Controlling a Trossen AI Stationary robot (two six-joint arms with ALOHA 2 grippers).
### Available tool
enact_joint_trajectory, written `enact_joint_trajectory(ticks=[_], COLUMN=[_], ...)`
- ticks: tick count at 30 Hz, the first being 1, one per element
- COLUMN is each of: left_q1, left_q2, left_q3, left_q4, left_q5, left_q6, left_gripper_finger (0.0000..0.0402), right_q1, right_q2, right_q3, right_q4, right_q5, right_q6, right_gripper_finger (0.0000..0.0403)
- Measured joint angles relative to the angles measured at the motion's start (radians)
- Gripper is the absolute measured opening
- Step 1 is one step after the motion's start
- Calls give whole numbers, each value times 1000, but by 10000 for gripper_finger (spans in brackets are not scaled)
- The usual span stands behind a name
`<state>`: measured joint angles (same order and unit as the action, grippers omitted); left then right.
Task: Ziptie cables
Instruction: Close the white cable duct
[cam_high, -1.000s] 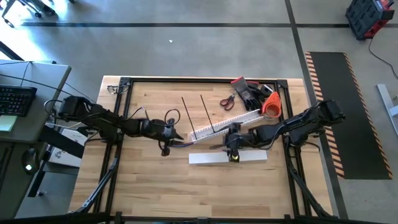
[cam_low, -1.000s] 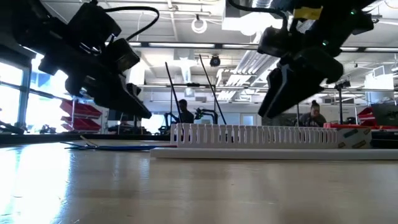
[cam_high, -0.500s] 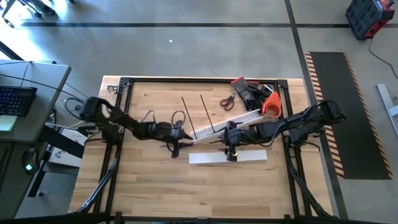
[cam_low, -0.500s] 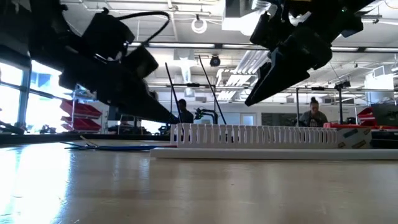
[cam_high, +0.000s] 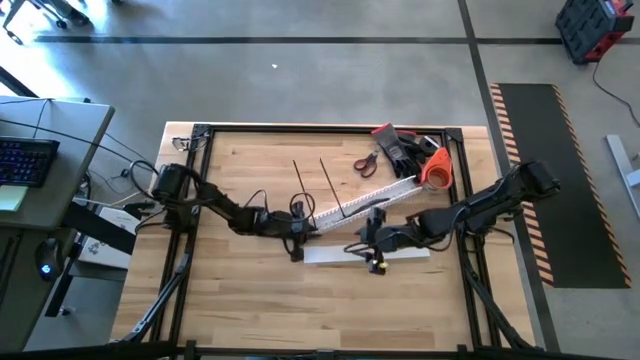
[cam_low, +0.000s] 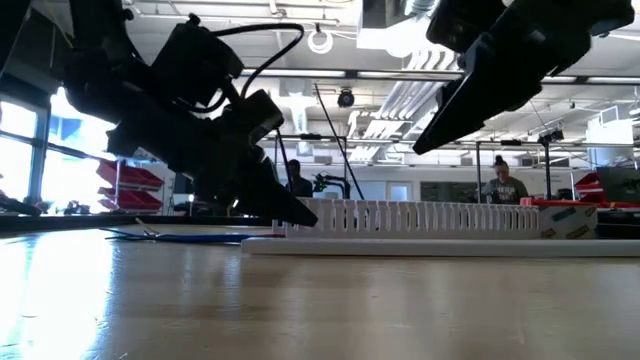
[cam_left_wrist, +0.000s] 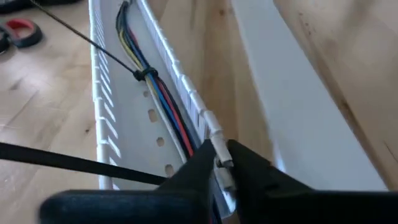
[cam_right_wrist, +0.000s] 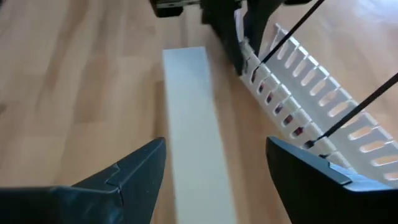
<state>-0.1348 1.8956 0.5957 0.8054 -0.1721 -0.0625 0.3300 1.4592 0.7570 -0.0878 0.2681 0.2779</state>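
Your left gripper (cam_left_wrist: 217, 163) sits at the near end of the white slotted channel (cam_high: 362, 197), with its fingers (cam_left_wrist: 252, 171) pinched onto one of the channel's side-wall tabs; the jaws are closed on that wall, not on the wires. The cables (cam_left_wrist: 160, 99) lie inside the channel, running along its floor as a bundle of blue, red, dark and yellowish strands. A dark zip tie (cam_left_wrist: 147, 74) is cinched around the bundle partway along, and its long thin tail sticks out over the channel wall. In the high view you see two such black tails (cam_high: 318, 185) standing up from the channel over the table (cam_high: 240, 300). Your right gripper (cam_right_wrist: 214, 165) hangs above the flat white strip (cam_high: 364, 254), which lies just beside the channel on the near side; its jaws stand wide apart with nothing between them. Scissors with red handles (cam_high: 366, 161), an orange tape roll (cam_high: 437, 168) and dark gloves (cam_high: 400, 148) rest near the table's far right corner. In the low view a person (cam_low: 505, 184) shows in the room behind.
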Motion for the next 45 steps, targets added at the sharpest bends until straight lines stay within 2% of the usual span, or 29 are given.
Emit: enact_joint_trajectory(ticks=[2, 5, 11, 17, 24, 29, 32, 38, 42, 45], left_q1=[-18, -50, -112, -113, -113, -112, -112, -115, -136, -153], left_q2=[-4, -15, -115, -241, -260, -272, -294, -377, -446, -475], left_q3=[-3, -20, -95, -147, -174, -174, -170, -170, -170, -170], left_q4=[-11, -41, -158, -280, -289, -287, -291, -332, -372, -375], left_q5=[-7, -26, -110, -171, -154, -126, -124, -122, -124, -128], left_q6=[8, 13, 4, -42, -33, -9, -15, -15, -22, -30], left_gripper_finger=[9, 6, 0, 0, 1, 35, 72, 125, 132, 132], right_q1=[10, 28, 52, 53, 81, 98, 104, 151, 183, 194], right_q2=[15, 66, 217, 263, 220, 241, 255, 255, 274, 326], right_q3=[0, 0, 0, 0, 1, 1, 1, 2, 2, 2], right_q4=[10, 44, 255, 390, 412, 393, 411, 420, 429, 476], right_q5=[-21, -46, -77, 34, 71, 34, -9, 116, 157, 169], right_q6=[10, -2, -51, 2, 22, 150, 136, 91, 134, 108], right_gripper_finger=[261, 261, 261, 261, 261, 261, 261, 262, 279, 300])
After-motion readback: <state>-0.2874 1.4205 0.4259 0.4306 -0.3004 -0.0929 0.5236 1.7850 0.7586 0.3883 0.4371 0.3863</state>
